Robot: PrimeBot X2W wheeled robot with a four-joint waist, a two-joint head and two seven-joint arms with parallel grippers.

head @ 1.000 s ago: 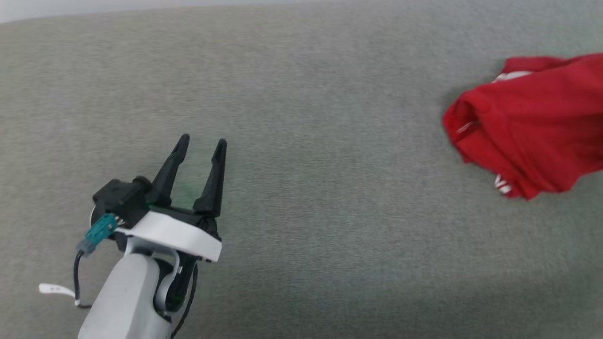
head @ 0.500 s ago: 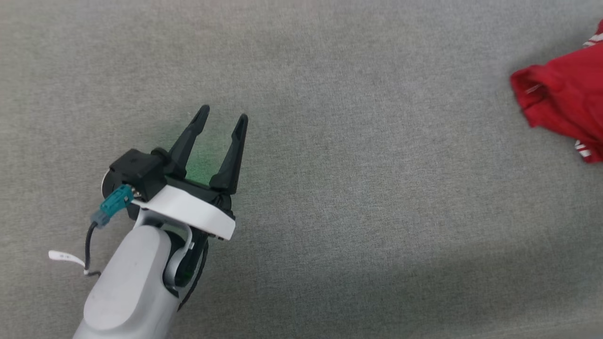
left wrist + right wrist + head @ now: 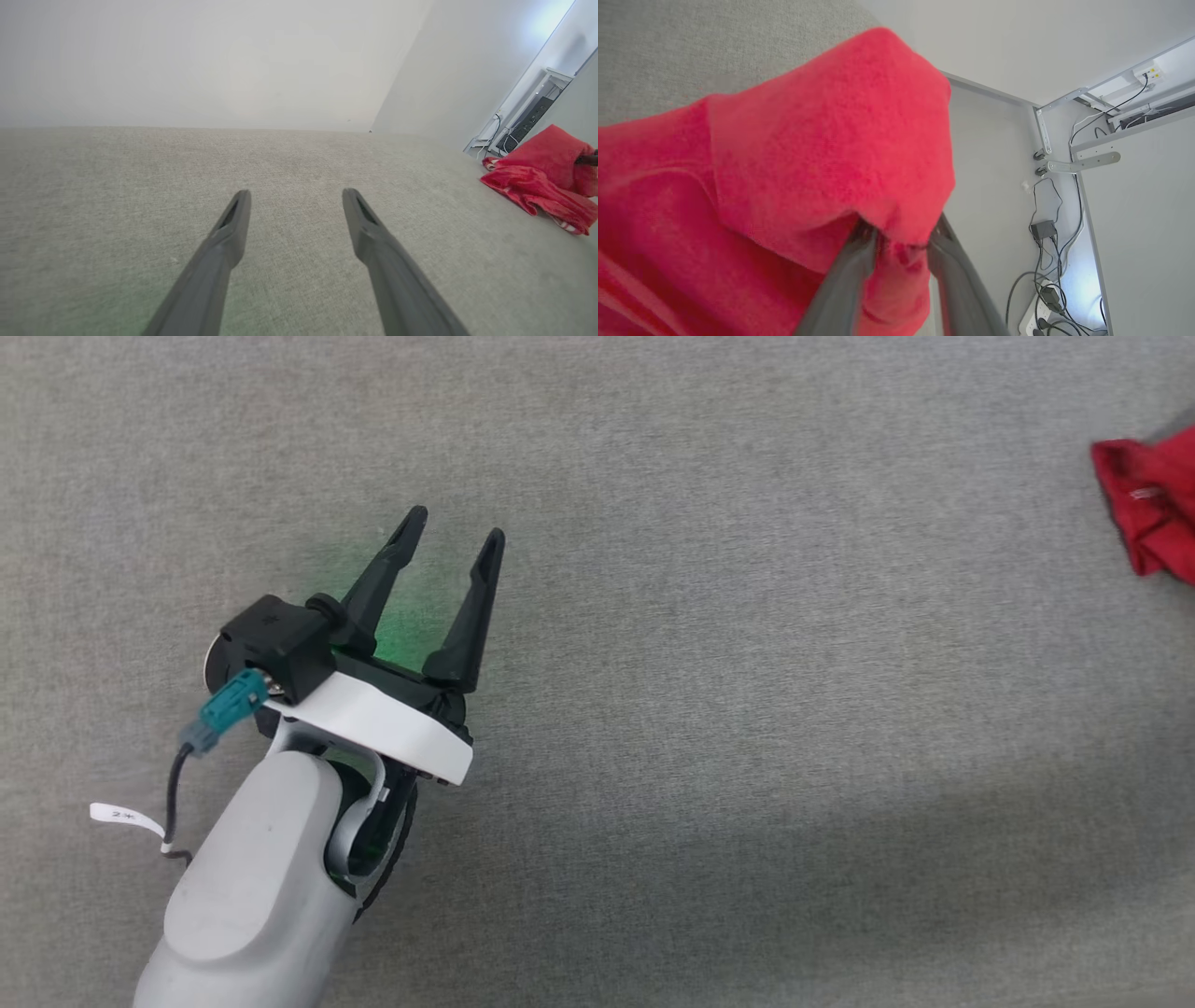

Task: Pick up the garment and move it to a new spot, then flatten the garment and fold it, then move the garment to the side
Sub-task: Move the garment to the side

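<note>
The left gripper (image 3: 456, 525) hovers over the grey surface (image 3: 747, 709) at the near left, its 2 fingers spread wide with nothing between them. The garment (image 3: 1153, 504) lies bunched at the far right, well apart from it. In the right wrist view the garment (image 3: 808, 154) drapes over the right gripper (image 3: 903, 233); whether its 2 fingers clamp it, I cannot tell.

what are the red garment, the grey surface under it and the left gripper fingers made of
The garment: soft fuzzy knit or fleece, matte, by its nap and limp folds. The surface: grey woven upholstery-like cloth, matte, fine speckled weave. The left gripper fingers: probably hard dark plastic, smooth, faint sheen.
</note>
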